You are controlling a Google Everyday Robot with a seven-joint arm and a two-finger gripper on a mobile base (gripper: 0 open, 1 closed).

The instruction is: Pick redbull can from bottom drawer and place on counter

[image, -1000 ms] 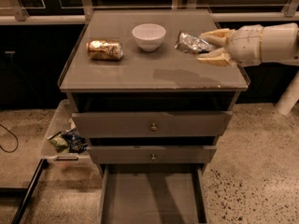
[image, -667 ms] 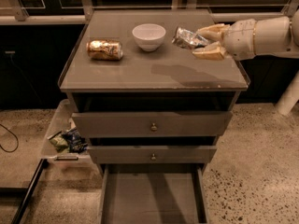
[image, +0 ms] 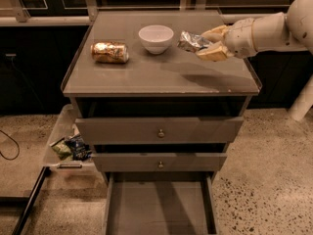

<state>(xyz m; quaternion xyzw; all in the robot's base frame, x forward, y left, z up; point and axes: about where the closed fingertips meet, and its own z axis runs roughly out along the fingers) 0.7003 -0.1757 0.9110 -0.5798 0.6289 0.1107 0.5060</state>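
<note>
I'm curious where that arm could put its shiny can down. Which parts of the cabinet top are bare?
The counter is bare along its whole front strip, and on the right under the gripper, which holds the redbull can. Halfway back is more crowded: a gold can left, a white bowl middle.

Shiny metal redbull can in smooth gripper jaws over glossy counter.

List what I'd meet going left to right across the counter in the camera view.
Left to right: gold can on its side → white bowl → redbull can, clamped in the jaws of the gripper at the right.
</note>
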